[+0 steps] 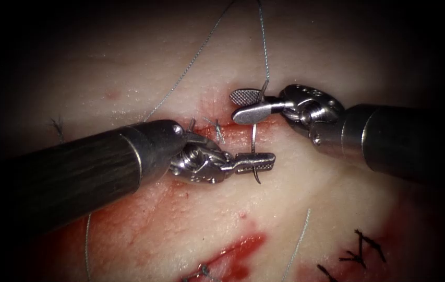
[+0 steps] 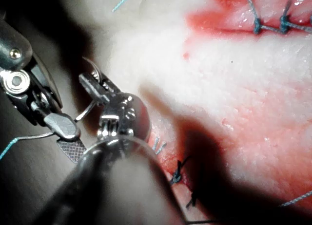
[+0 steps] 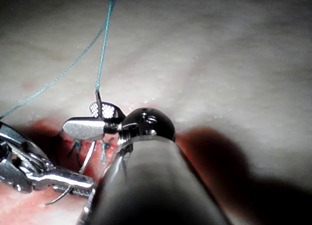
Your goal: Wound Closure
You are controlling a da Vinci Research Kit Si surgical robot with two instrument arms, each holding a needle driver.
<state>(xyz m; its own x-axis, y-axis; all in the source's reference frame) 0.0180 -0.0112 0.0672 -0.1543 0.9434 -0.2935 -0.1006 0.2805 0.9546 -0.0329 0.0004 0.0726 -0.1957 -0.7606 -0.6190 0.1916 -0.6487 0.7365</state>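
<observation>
The needle [image 1: 254,140] hangs over the cut [image 1: 243,128], free of the tissue [image 1: 337,198], pinched near its tip by the left end effector [image 1: 256,163], while the right end effector [image 1: 248,104] gapes around its thread end; it could slip.

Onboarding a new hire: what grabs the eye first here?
The curved needle held up over the cut, free of the tissue. The left tool grips it near the point; the right tool, jaws open, sits at its thread end, where the thread runs up and away. Red fluid pools nearer the camera.
</observation>
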